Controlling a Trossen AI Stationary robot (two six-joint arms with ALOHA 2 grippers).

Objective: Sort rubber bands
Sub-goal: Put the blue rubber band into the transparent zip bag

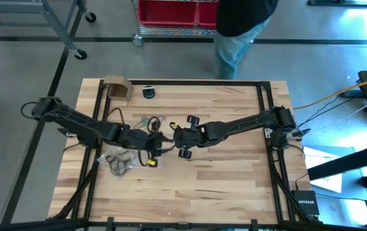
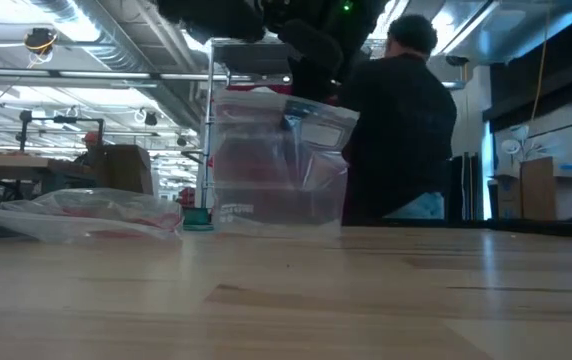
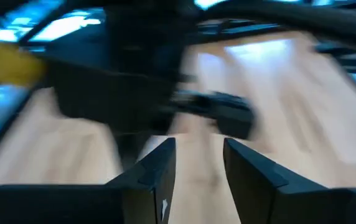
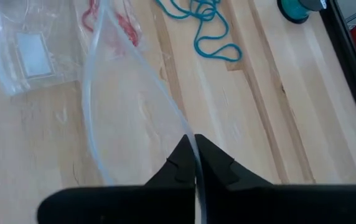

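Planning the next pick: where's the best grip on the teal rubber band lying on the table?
Probably the end loop of the teal rubber band, taken from straight above: it lies flat on bare wood, clear of the tangle and the clear bag, which the right gripper pinches by its edge.

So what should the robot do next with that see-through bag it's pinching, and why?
Probably bring the left gripper to the clear bag's free edge to pull it open. The right gripper is shut on one edge, holding it above the table; the left's fingers are open close by, and teal rubber bands lie loose.
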